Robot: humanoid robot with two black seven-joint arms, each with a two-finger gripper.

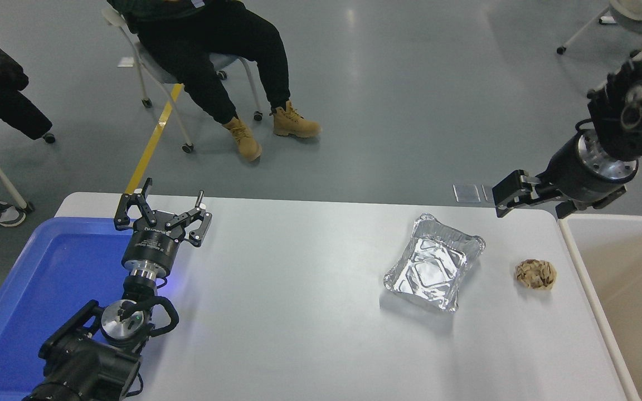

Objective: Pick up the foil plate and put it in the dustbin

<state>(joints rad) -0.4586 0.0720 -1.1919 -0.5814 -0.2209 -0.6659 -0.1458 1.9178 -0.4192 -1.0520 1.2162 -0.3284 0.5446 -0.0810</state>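
Right gripper [507, 196] hangs above the table's far right corner, and we cannot tell whether its fingers are parted or closed from this angle; it carries nothing that we can see. We count two grippers: the left gripper [160, 214] sits parked at the lower left with its fingers spread wide, over the inner edge of the blue tray [14, 312]. On the white table [298, 312] we count one foil plate [435, 269], lying flat and upright on the right half with its embossed bottom showing and nothing in it, and one small brown crumpled paper ball [535, 274] near its right side, not touching it. We see two containers: the blue tray at the left, and the cream dustbin [627, 278] with its white rim just beside the table's right edge, its visible inside bare. One person [215, 50] sits on a wheeled chair beyond the table, in tan boots. Lettering on the left gripper's body is too small for us to read.
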